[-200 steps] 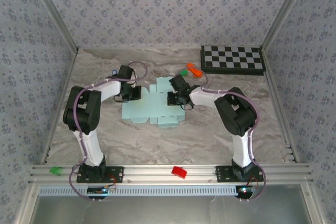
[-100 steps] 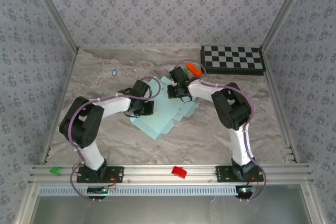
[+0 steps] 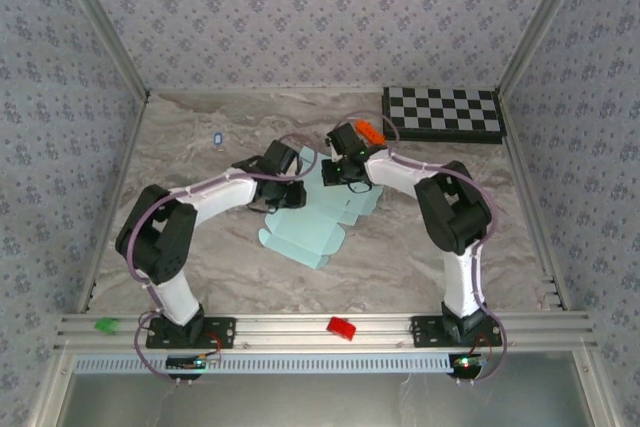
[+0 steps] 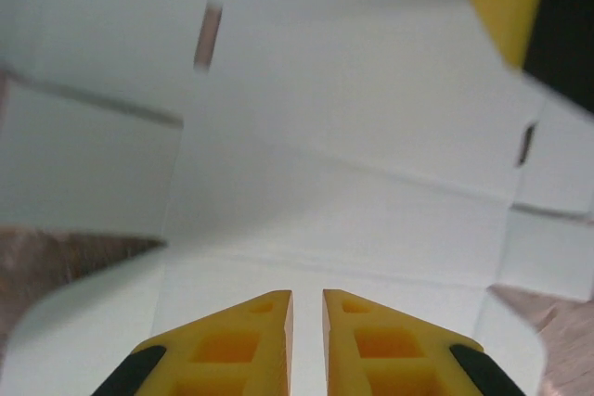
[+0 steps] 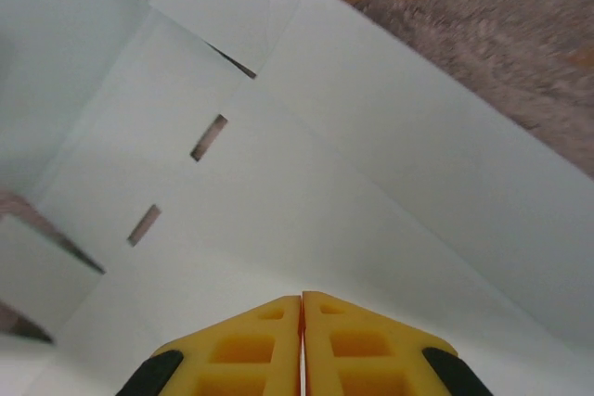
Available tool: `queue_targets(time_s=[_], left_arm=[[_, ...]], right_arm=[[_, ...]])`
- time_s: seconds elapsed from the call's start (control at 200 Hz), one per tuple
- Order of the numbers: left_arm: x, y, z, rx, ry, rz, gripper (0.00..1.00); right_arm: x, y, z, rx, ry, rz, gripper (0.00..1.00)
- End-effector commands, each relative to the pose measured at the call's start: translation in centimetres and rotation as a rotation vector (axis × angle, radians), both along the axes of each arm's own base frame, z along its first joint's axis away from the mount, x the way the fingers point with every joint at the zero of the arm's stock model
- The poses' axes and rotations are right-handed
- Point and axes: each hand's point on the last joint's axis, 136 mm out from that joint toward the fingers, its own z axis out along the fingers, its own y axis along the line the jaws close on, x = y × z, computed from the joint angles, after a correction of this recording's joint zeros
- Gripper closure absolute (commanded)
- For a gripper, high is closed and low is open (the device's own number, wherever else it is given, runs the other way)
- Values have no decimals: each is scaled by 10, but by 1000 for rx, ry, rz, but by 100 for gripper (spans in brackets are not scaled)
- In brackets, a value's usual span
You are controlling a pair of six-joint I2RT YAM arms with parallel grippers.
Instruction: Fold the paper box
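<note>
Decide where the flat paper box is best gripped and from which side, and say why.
Probably the near flap of the paper box, approached low from the near side. It lies flat on the table, so only an edge offers a pinch, and that flap juts free.

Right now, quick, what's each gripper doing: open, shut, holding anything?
Left gripper: barely open, a slim gap, nothing in it, over the paper box.
Right gripper: shut, over the paper box; a pinch cannot be told.
</note>
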Motion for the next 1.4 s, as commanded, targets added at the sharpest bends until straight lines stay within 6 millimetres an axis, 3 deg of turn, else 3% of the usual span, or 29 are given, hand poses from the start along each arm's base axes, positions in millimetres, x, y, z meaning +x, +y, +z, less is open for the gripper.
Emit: queue_targets(time_s=[0.0, 0.115, 0.15, 0.17, 0.225, 0.38, 0.78, 0.8, 0.905, 1.0, 1.134, 1.394], left_arm=[[15, 8, 9, 31, -27, -25, 87], [26, 5, 4, 10, -28, -66, 100], [29, 3, 2, 1, -34, -80, 100], [30, 2, 2, -5, -36, -89, 100], [31, -2, -1, -17, -36, -111, 100], [28, -3, -16, -22, 1, -115, 100], [-18, 2, -49, -28, 104, -22, 100], [-20, 0, -50, -31, 107, -21, 100], [-29, -2, -53, -32, 114, -12, 100], [-29, -4, -46, -39, 100, -10, 98], [-16, -2, -22, -20, 37, -10, 94], [33, 12, 30, -37, -71, 45, 82]], right_arm=[[-12, -16, 9, 5, 11, -28, 90], [-25, -30, -4, -2, 41, -58, 93], [-24, -32, -3, 7, 39, -67, 94], [-33, -37, -15, -6, 66, -70, 95], [-37, -42, -22, -3, 78, -80, 96], [-39, -46, -33, -6, 97, -95, 99], [-31, -43, -56, -59, 132, -74, 99], [-22, -38, -47, -48, 107, -70, 99], [-19, -37, -45, -64, 106, -61, 99], [-16, -36, -38, -66, 89, -59, 98], [-13, -33, -19, -51, 55, -53, 98], [-7, -15, 7, 20, 21, -32, 96]])
